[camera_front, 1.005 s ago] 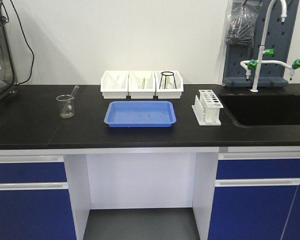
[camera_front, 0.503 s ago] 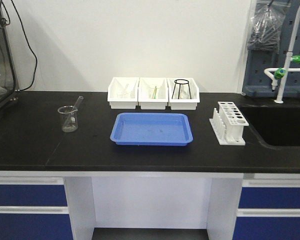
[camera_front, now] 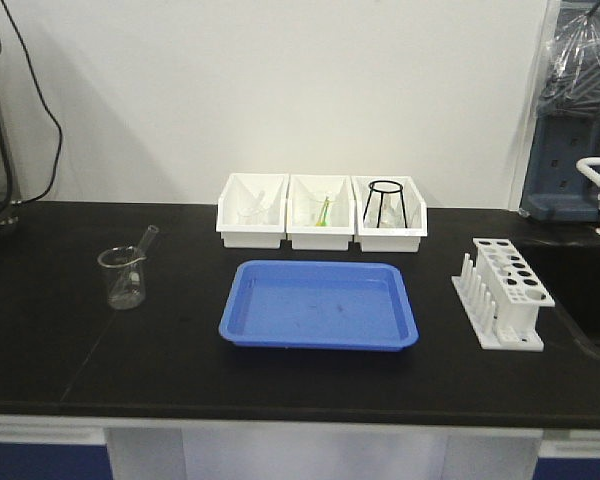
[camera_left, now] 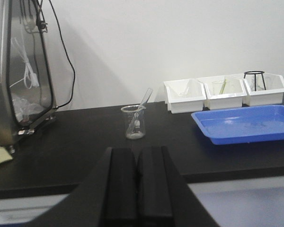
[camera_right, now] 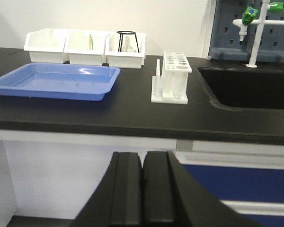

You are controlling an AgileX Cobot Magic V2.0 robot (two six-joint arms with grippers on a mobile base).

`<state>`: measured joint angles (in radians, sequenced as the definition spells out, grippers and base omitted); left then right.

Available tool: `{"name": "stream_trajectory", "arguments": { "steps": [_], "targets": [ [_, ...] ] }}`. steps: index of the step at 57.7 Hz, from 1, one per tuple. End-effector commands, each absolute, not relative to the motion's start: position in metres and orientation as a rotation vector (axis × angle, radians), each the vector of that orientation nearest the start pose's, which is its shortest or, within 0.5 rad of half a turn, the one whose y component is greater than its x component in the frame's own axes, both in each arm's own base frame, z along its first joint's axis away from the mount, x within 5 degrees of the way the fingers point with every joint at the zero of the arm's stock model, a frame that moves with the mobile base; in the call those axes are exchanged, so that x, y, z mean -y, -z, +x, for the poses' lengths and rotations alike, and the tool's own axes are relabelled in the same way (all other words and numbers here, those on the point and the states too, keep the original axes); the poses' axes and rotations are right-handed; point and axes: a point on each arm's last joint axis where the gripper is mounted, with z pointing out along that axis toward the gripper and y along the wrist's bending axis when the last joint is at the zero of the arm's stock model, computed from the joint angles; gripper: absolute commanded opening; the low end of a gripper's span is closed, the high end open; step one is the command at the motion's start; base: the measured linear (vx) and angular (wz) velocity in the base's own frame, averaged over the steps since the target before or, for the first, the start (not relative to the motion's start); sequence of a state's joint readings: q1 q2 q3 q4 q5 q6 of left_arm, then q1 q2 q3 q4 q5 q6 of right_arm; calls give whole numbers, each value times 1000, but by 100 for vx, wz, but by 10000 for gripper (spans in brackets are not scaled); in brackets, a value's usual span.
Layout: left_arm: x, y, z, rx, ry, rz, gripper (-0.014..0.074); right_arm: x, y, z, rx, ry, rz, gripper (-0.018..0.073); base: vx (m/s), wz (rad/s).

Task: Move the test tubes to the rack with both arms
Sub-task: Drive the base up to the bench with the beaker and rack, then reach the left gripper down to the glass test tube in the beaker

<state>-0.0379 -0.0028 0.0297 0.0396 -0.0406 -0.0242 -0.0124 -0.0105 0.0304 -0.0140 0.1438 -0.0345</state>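
Front view: the black bench (camera_front: 60, 340) filled more of the frame than a second earlier, the cupboards below it almost gone from sight. I took that as my base rolling up to the work. One test tube (camera_front: 146, 242) leaned in a beaker (camera_front: 123, 280) at the left. The rack (camera_front: 507, 292) stood well apart at the right, beyond the blue tray (camera_front: 320, 306) and the white bins (camera_front: 322, 212). I could see no tube in its holes. Neither of my arms showed here.

Left wrist view: my left gripper (camera_left: 137, 156) hung short of the bench edge, its fingers pressed together on nothing. The beaker (camera_left: 134, 122) and its tube (camera_left: 146, 97) lay ahead, out of reach.

Right wrist view: my right gripper (camera_right: 143, 158) was likewise closed and empty, low before the bench front. The rack (camera_right: 173, 78) stood ahead beside the sink (camera_right: 246, 90).

By my reckoning the transfer had not begun. The approach came first, and my fingers had yet to part for the tube.
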Motion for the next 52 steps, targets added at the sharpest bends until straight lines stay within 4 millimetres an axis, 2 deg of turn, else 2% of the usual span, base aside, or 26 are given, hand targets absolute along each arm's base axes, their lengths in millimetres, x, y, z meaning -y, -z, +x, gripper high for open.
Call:
{"name": "stream_trajectory", "arguments": {
  "steps": [1, 52],
  "targets": [
    [3, -203, 59, -1445, 30, 32, -20, 1, -194, 57, -1576, 57, -36, -8, 36, -4],
    [3, -203, 59, -1445, 30, 32, -20, 1, -194, 57, -1576, 57, -36, -8, 35, -4]
  ]
}}
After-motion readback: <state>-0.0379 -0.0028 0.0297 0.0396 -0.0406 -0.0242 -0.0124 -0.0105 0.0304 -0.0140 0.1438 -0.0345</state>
